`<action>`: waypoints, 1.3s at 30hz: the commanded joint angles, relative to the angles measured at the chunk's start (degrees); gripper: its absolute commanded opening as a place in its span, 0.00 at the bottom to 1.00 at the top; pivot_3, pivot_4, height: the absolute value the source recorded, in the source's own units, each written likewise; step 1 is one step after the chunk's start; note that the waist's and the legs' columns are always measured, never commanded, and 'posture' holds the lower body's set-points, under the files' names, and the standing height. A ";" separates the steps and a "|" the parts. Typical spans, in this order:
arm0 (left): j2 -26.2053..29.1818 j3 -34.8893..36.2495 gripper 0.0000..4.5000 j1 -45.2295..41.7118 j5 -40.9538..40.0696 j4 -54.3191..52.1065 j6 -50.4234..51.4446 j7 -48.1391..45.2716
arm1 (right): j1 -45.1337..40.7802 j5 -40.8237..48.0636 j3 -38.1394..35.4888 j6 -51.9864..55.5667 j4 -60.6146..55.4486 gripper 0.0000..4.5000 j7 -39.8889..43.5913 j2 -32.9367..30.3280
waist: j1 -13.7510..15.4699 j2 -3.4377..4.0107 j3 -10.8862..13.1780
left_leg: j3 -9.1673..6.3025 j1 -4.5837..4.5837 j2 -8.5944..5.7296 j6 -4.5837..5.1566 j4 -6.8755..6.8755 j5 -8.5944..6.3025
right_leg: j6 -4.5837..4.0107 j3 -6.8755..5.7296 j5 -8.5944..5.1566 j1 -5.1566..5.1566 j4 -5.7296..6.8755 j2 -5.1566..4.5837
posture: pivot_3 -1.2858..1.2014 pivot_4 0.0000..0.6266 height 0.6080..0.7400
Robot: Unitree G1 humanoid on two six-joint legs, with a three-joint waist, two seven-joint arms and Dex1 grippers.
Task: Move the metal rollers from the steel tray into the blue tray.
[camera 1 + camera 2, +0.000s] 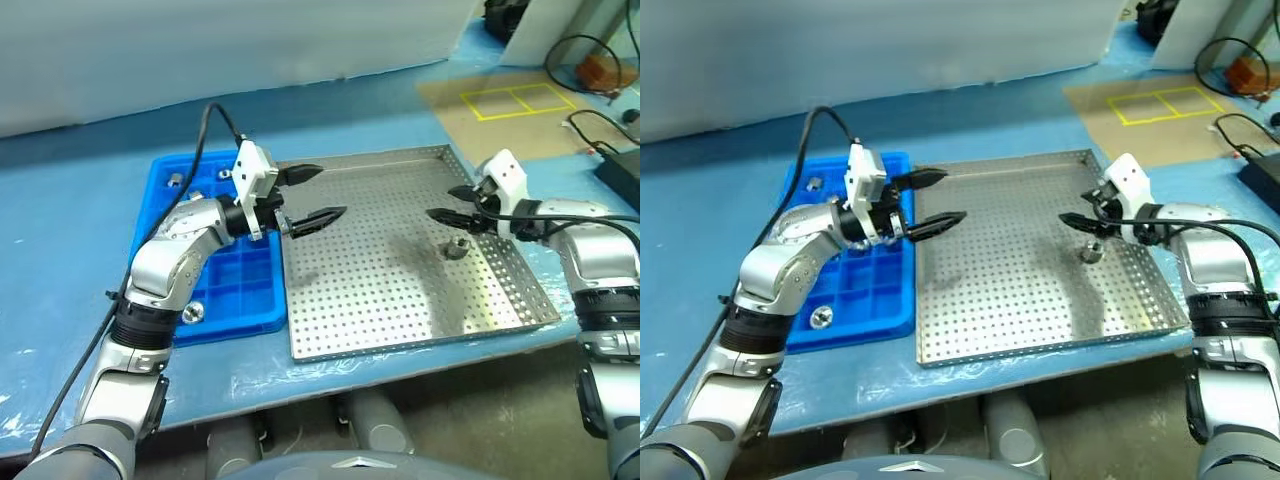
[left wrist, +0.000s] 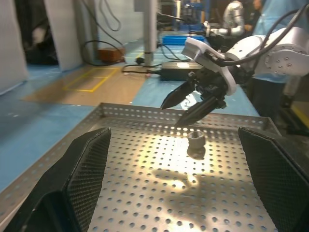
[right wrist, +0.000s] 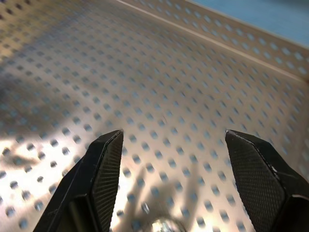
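One metal roller (image 1: 457,247) stands on the perforated floor of the steel tray (image 1: 400,330), near its right rim. My right gripper (image 1: 442,202) hovers just above and behind it, open with nothing between its fingers; in the right wrist view the roller (image 3: 164,226) peeks in below the fingers (image 3: 104,179). My left gripper (image 1: 328,193) is open and empty over the steel tray's left edge, pointing right toward the roller (image 2: 196,140). The blue tray (image 1: 250,322) lies left of the steel tray. Several rollers sit in its compartments, one at the front (image 1: 193,313) and more at the back (image 1: 176,180).
Both trays rest on a blue-covered table (image 1: 60,260). Yellow tape marks (image 1: 518,100) and cables (image 1: 600,140) lie on the table at the back right. A black box (image 1: 622,175) sits past the steel tray's right side.
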 commanded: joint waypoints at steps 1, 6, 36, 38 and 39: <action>1.27 -0.85 0.99 -1.02 -1.33 -0.28 0.97 -4.68 | 3.87 2.03 -3.36 1.50 -5.59 0.76 -0.58 -1.64 | -1.44 0.01 0.00 | 0.00 0.01 -0.04 0.04 0.00 -0.03 | 0.28 0.00 -0.16 0.01 -0.05 -0.03 | 0.16 0.24 1.00; 0.86 -1.66 0.99 -1.75 0.45 1.74 0.01 -6.24 | 6.34 1.81 -3.45 1.59 -4.46 0.76 -3.99 0.30 | -5.07 0.02 -0.01 | -0.04 0.00 -0.20 0.09 0.08 -0.06 | 0.51 -0.06 -0.21 0.09 -0.10 -0.17 | 0.16 0.24 1.00; 2.69 2.11 0.99 3.16 -0.08 -5.95 3.78 -0.66 | -6.63 -5.77 6.30 -10.18 18.30 0.76 -8.66 12.08 | -9.05 0.11 0.03 | -0.38 -0.43 -0.44 0.60 0.77 -0.40 | 0.73 -0.51 -0.16 0.28 -0.07 -0.61 | 0.22 0.24 1.00; 2.71 2.03 0.99 3.25 -0.04 -6.02 3.74 -0.52 | -6.59 -5.28 5.76 -9.78 19.27 0.76 -8.99 12.37 | -9.09 0.11 0.03 | -0.38 -0.42 -0.47 0.61 0.78 -0.40 | 0.79 -0.53 -0.19 0.29 -0.07 -0.65 | 0.21 0.24 1.00; 2.72 1.99 0.99 3.28 0.00 -6.02 3.71 -0.47 | -6.44 -5.33 5.84 -10.00 19.47 0.76 -9.06 12.49 | -9.09 0.11 0.02 | -0.38 -0.41 -0.49 0.61 0.79 -0.41 | 0.80 -0.53 -0.19 0.31 -0.05 -0.68 | 0.21 0.24 1.00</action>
